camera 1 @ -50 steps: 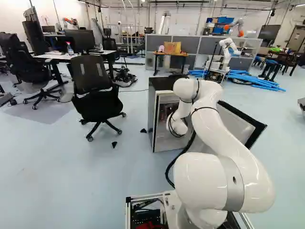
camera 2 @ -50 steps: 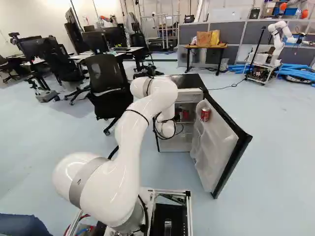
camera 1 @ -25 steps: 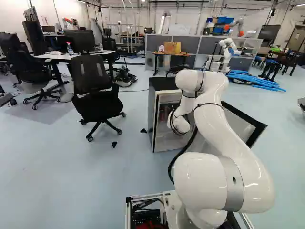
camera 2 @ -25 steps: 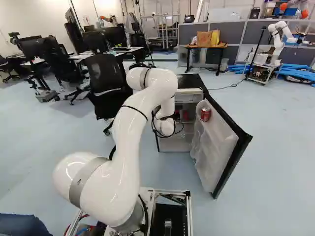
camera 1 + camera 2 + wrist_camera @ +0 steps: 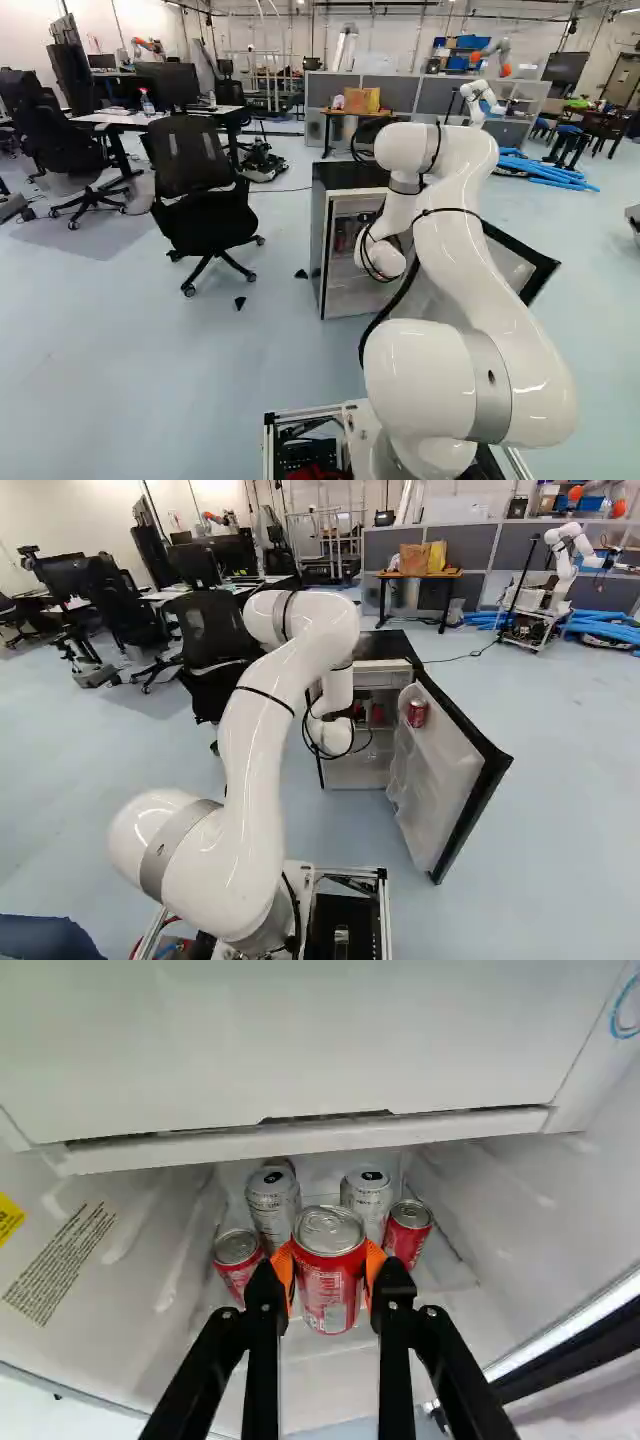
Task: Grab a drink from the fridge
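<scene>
Orange pads [image 5: 284, 1272] of the tool [image 5: 328, 1268] were clamped on a red can [image 5: 330, 1295] from two sides, inside the fridge [image 5: 343, 176], below its upper panel [image 5: 300, 1050]. Two silver cans [image 5: 272, 1203] sat deeper in the fridge, with a small red can [image 5: 237, 1258] and another small one [image 5: 408, 1228] nearer its opposite side walls. Fridge door [image 5: 435, 770] stood open, a door can [image 5: 417, 713] in it. Couldn't tell if the held can's base was clear of the fridge floor. Handling guess: weighty if full, thin wall, could dent under over-squeeze, slick if damp. Mid-body was the right hold. Next move called for a slow, level pull out the fridge front; risk was clipping neighbours or panel.
</scene>
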Motion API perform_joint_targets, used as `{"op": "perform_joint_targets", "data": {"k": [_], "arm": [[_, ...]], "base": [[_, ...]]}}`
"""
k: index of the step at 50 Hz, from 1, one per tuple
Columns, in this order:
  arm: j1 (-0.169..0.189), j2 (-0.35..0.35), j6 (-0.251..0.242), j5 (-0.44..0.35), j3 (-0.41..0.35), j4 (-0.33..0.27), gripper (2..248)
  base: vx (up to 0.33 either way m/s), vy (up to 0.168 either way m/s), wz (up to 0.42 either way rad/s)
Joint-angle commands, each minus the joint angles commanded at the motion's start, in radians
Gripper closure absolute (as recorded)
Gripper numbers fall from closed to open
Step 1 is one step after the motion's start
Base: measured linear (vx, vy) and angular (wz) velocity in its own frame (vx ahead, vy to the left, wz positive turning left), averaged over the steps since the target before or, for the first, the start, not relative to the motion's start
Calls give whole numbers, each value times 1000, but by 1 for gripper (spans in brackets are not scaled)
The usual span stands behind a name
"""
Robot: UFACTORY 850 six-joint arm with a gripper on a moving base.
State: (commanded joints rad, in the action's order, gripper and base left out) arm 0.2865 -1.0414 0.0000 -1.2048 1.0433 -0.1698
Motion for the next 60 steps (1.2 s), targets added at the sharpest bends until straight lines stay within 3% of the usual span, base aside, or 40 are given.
{"op": "perform_joint_targets", "data": {"k": [60], "arm": [[28,387,0,0,-436,0,158]], "base": [[0,0,0]]}}
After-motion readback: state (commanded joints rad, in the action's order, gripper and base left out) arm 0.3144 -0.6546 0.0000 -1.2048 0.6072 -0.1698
